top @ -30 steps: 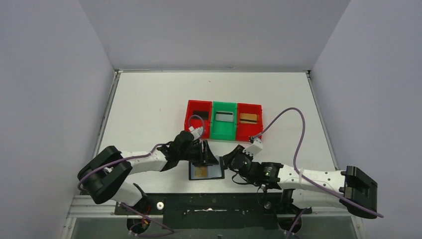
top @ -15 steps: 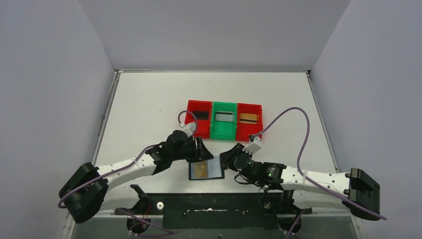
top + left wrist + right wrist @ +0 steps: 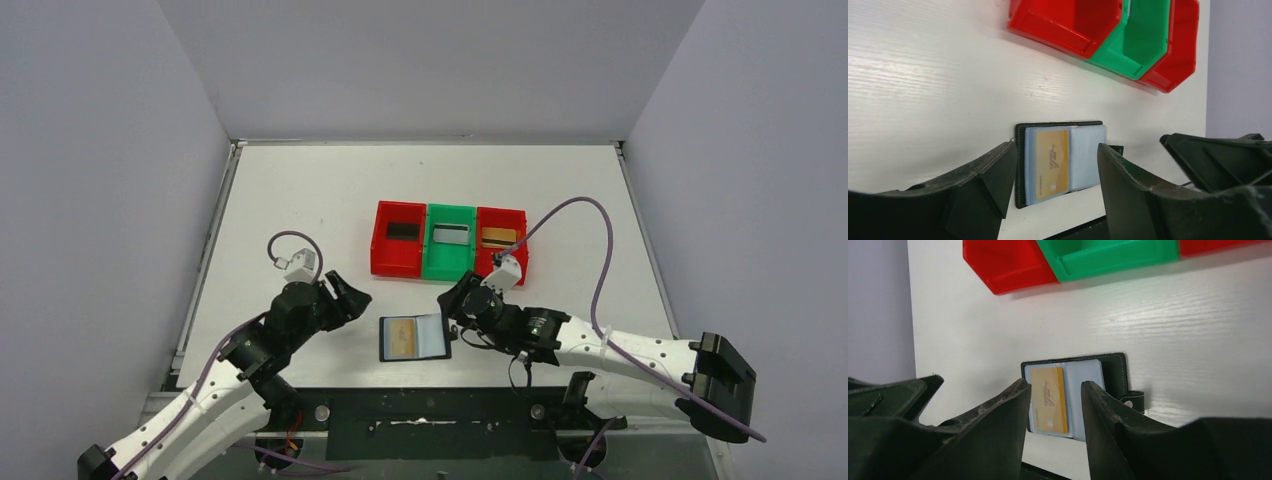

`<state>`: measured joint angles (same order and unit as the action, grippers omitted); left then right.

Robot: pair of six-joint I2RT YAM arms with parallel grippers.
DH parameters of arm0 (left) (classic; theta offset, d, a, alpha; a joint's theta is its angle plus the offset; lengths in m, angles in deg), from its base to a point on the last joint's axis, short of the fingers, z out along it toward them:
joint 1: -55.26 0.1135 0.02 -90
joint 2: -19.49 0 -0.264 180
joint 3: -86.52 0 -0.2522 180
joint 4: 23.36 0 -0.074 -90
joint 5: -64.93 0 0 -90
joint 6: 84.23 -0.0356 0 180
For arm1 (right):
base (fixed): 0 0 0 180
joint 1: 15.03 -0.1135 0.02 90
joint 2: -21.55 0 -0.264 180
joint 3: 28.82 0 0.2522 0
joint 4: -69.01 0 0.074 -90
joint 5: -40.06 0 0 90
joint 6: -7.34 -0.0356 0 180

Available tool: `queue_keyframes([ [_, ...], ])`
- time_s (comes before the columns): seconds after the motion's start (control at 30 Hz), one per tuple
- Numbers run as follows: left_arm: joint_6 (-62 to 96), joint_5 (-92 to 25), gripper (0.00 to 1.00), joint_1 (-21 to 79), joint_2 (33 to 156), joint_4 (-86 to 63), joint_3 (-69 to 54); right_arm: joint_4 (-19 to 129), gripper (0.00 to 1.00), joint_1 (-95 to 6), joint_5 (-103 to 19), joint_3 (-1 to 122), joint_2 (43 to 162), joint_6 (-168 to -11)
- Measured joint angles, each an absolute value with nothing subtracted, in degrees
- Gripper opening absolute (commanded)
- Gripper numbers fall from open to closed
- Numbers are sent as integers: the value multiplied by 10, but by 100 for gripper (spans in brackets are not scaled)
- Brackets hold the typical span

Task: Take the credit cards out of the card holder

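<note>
my left hand (image 3: pixel 350 292) and right hand (image 3: pixel 448 303) are both spread open, holding nothing; card holder (image 3: pixel 415 338) lies open on the desk (image 3: pixel 300 200) between them, gold credit card (image 3: pixel 403 338) in its left pocket

Three cameras on one white desk (image 3: pixel 300 200): one high, two low on the wrists.
The top camera looks down from behind the arm bases over the whole desk. Each wrist camera sits low and close, looking out between the fingers of the left tool (image 3: pixel 1053 150) or right tool (image 3: pixel 1054 386). All three share the open card holder (image 3: pixel 415 338) and the trays (image 3: pixel 448 262).
</note>
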<state>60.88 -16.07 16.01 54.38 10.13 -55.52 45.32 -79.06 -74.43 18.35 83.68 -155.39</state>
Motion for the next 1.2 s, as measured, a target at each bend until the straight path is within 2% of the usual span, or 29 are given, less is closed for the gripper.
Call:
queue_keyframes([
  [0.27,609,-109,75,166,501,185,-555,352,74,-697,-734,309,877,-1468],
  [0.4,606,-88,81,168,508,214,-552,320,82,-676,-727,404,956,-1414],
  [0.8,603,-57,83,182,526,237,-525,228,84,-647,-716,686,1252,-1332],
  [0.97,597,-60,83,188,531,237,-525,181,84,-638,-715,749,1326,-1321],
  [1.2,596,-70,83,194,535,232,-525,155,83,-633,-698,760,1369,-1308],
])
